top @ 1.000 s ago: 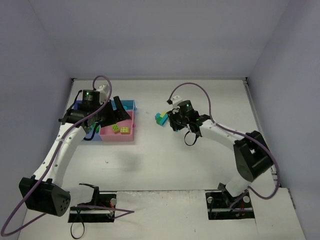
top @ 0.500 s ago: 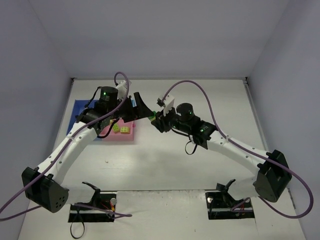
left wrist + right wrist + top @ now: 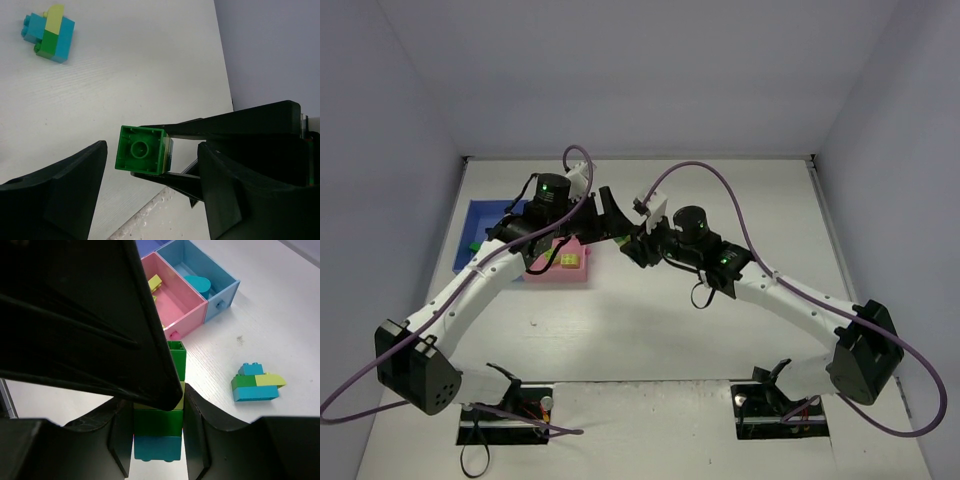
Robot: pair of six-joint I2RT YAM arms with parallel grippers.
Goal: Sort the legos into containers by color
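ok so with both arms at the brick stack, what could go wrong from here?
1. The left jaws stand open around the green end brick, off-centre; closing could shove it sideways and twist the stack in the shut right jaws.
2. The stack hangs over the table, not the pink tray; a wrong split may drop bricks there.
3. Both arms' fingers nearly touch and might clash.

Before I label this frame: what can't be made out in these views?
Top view: the brick stack is too small, lost where the left hand meets the right hand.
Top view: the left arm covers the light-blue tray and part of the pink tray.
Right wrist view: a left-hand finger blocks the stack's upper end and most of the blue tray.
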